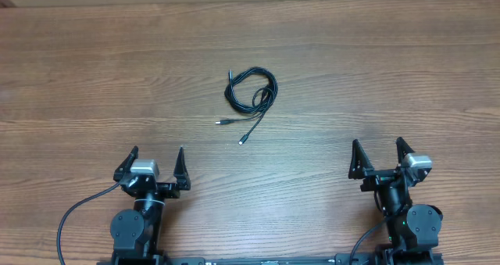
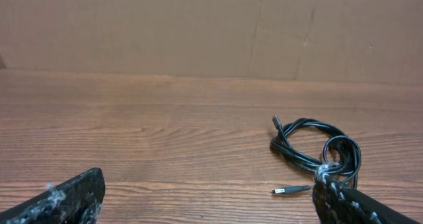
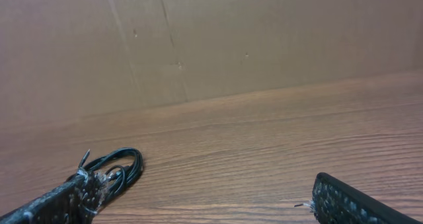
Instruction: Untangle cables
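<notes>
Here: wood-grain table (image 1: pixel 375 62), brown and matte, grain running left to right. Cables (image 1: pixel 251 93) lie in one loose black coil near the middle, slightly left of centre and well ahead of both arms. Two plug ends trail out of the coil toward the robot; a third points away. How many cords make up the coil is hard to tell from above. Left gripper (image 1: pixel 157 152): fingers spread wide, holding nothing, near the table's near edge. Right gripper (image 1: pixel 378 143): likewise spread, empty. Behind the table, a plain cardboard wall (image 2: pixel 165 26) with seams, seen in both wrist views.
</notes>
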